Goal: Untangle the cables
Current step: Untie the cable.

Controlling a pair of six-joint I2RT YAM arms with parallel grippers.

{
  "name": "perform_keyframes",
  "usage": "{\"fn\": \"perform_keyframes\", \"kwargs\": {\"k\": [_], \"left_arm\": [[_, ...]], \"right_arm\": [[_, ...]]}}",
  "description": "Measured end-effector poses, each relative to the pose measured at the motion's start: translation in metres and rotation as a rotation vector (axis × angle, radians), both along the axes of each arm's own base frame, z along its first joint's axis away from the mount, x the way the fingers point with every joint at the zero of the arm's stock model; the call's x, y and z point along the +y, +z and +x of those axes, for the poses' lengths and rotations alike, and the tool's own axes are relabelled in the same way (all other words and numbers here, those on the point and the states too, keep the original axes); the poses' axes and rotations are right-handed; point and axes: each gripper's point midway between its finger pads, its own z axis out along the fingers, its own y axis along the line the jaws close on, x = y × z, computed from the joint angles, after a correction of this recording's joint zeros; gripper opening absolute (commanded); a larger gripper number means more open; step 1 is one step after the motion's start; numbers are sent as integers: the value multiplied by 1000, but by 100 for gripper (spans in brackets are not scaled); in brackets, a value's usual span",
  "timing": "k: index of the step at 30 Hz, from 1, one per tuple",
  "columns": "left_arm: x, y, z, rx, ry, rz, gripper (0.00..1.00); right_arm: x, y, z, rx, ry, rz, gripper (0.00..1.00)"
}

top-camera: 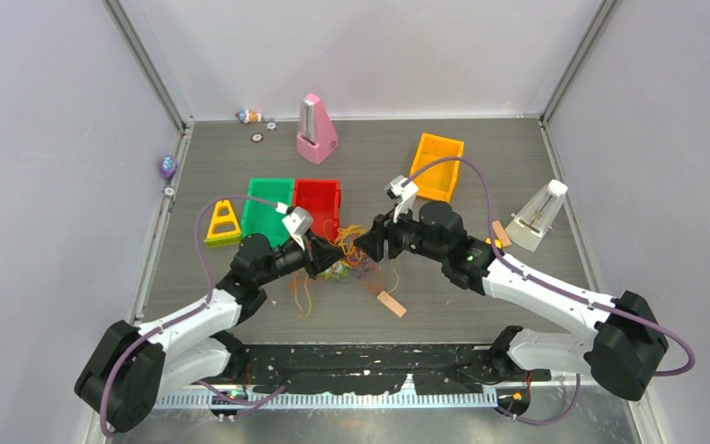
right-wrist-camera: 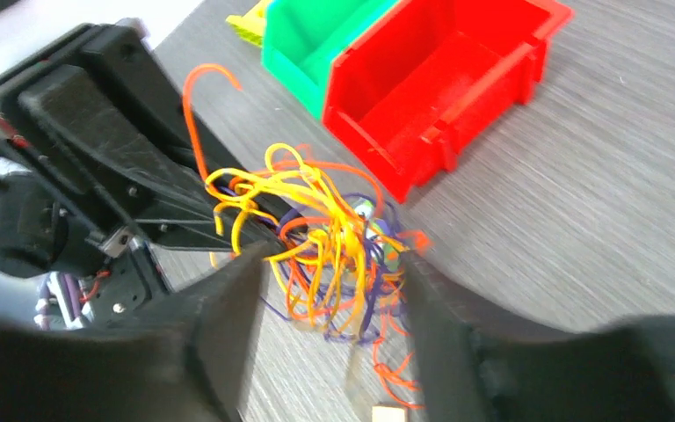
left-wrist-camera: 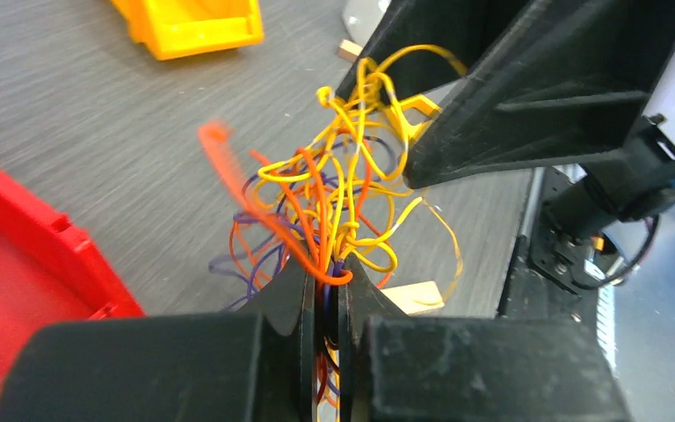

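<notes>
The cables [top-camera: 347, 264] are a tangled bunch of thin orange, yellow and purple strands in the middle of the table, held well above it. My left gripper [left-wrist-camera: 327, 280] is shut on strands at the left side of the bunch [left-wrist-camera: 343, 193]. My right gripper [right-wrist-camera: 334, 259] is open, one jaw on each side of the bunch [right-wrist-camera: 325, 237], its fingertips [top-camera: 362, 242] meeting the left gripper [top-camera: 333, 254] from the right. A loose orange strand [top-camera: 302, 294] trails on the table.
A red bin [top-camera: 319, 205] and a green bin [top-camera: 268, 205] stand just behind the bunch. An orange bin [top-camera: 437, 165], a pink metronome [top-camera: 315, 129], a white metronome [top-camera: 538, 215], a yellow triangle [top-camera: 223, 224] and a wooden block [top-camera: 391, 303] lie around.
</notes>
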Motion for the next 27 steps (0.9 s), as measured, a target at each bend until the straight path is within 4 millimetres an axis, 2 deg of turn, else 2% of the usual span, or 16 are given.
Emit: {"fn": "perform_keyframes", "kwargs": {"k": [2,6,10,13,15,20,24,26,27], "left_arm": [[6,0,6,0,55,10,0],[13,8,11,-25,110,1,0],[12,7,11,-22,107,2,0],[10,3,8,-6,85,7,0],[7,2,4,1,54,1,0],[-4,13,-12,-9,-59,-50,0],[-12,21,-25,-12,-155,-91,0],[-14,23,-29,-6,-185,-105,0],[-15,24,-30,-4,-197,-112,0]], "right_arm": [[-6,-3,8,-15,-50,-25,95],[-19,-16,15,-49,-111,-59,97],[-35,-49,2,-49,-95,-64,99],[-41,-79,-11,-28,-51,-72,95],[-41,-89,-15,-18,-28,-74,95],[-29,-97,-12,-12,15,-61,98],[-19,-102,-6,-2,19,-60,82],[-14,-101,-3,-1,10,-54,66],[-10,-99,-2,-6,7,-43,44]]}}
